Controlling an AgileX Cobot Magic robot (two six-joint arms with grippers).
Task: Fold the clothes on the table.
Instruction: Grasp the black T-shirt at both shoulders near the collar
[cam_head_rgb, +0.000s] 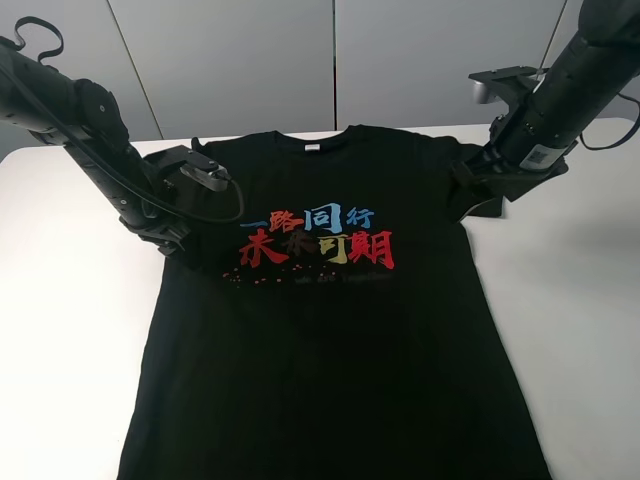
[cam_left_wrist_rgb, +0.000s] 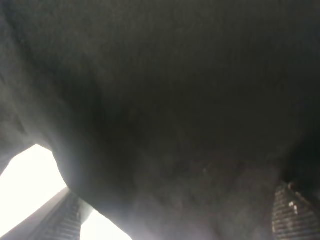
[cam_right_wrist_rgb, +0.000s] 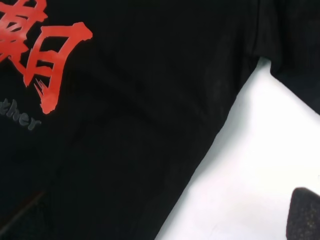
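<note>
The black T-shirt (cam_head_rgb: 330, 320) lies flat and face up on the white table (cam_head_rgb: 60, 300), with red, blue and yellow characters (cam_head_rgb: 318, 235) on the chest. My left gripper (cam_head_rgb: 178, 240) is low at the shirt's left sleeve. In the left wrist view (cam_left_wrist_rgb: 177, 195) its fingers (cam_left_wrist_rgb: 60, 222) stand wide apart, with black cloth filling the space between them. My right gripper (cam_head_rgb: 475, 195) is at the right sleeve and armpit. The right wrist view shows the shirt's side edge (cam_right_wrist_rgb: 150, 125), bare table (cam_right_wrist_rgb: 260, 165) and one fingertip (cam_right_wrist_rgb: 305, 215) over the table. Its jaws look open.
The shirt's hem runs off the front of the exterior high view. Bare white tabletop lies on both sides of the shirt (cam_head_rgb: 580, 330). Grey wall panels (cam_head_rgb: 230, 60) stand behind the table's far edge.
</note>
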